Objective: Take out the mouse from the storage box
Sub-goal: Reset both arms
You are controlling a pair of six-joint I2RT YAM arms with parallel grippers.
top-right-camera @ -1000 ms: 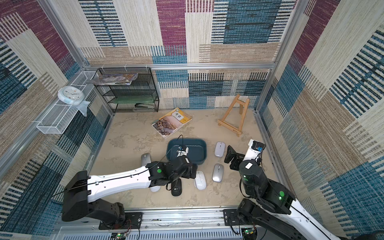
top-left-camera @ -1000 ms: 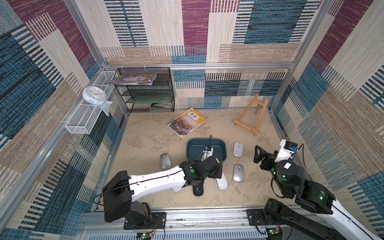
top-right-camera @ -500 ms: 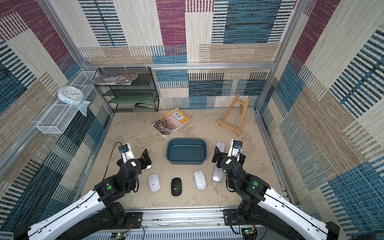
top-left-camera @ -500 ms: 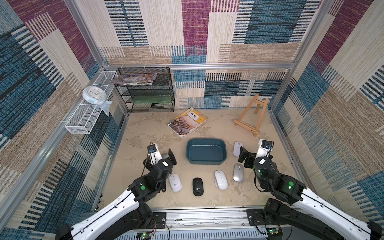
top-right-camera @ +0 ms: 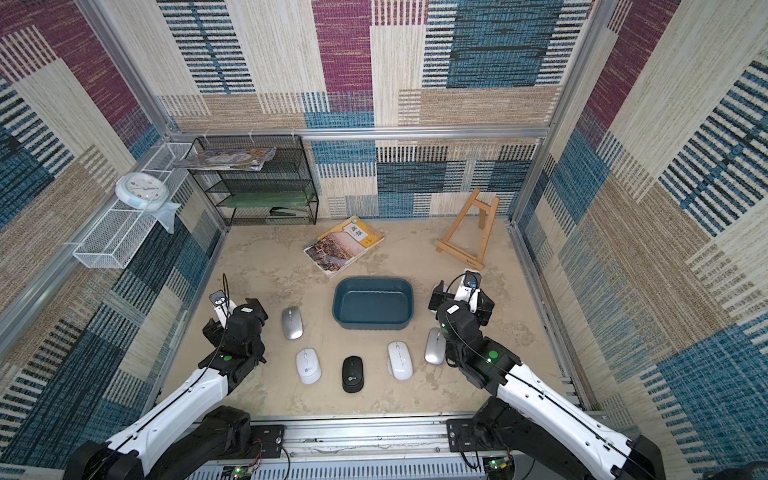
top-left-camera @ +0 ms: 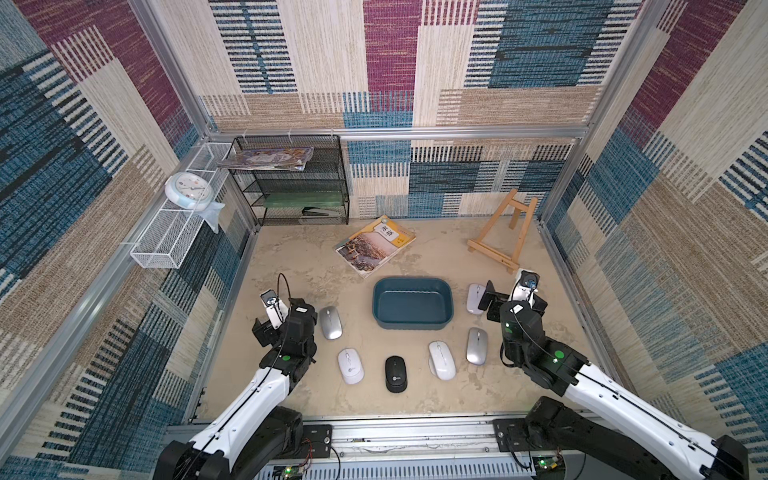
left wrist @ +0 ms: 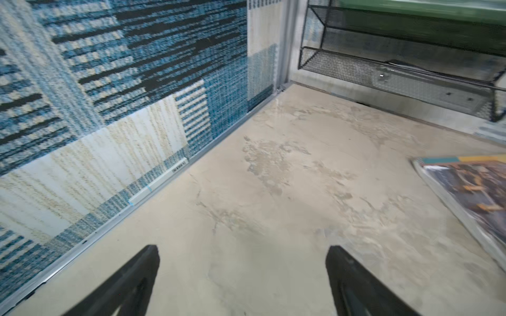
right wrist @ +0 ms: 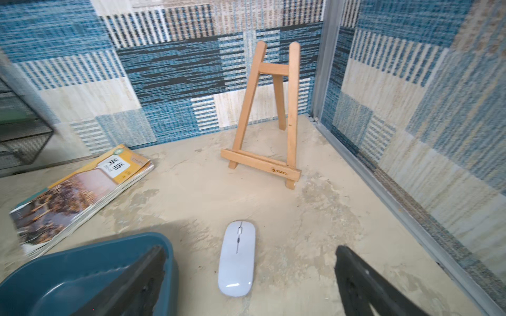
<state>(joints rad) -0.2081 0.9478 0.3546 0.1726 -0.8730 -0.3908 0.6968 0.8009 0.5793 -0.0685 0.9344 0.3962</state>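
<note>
Storage box empty; 6 mice outside.
Left gripper and right gripper gape, empty (right nearest: mouse lengthwise ahead).

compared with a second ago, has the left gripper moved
Yes. The left gripper has pulled back from the front of the storage box toward the left wall; it is now past the silver mouse left of the box.

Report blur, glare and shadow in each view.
Left wrist view: smeared throughout, worst on the black mesh rack and the book. Right wrist view: wooden easel and white mouse fairly crisp, a glossy highlight on the mouse's near end, the book soft, a shadow on the floor beside the storage box. Both top views: sharp and evenly lit.
</note>
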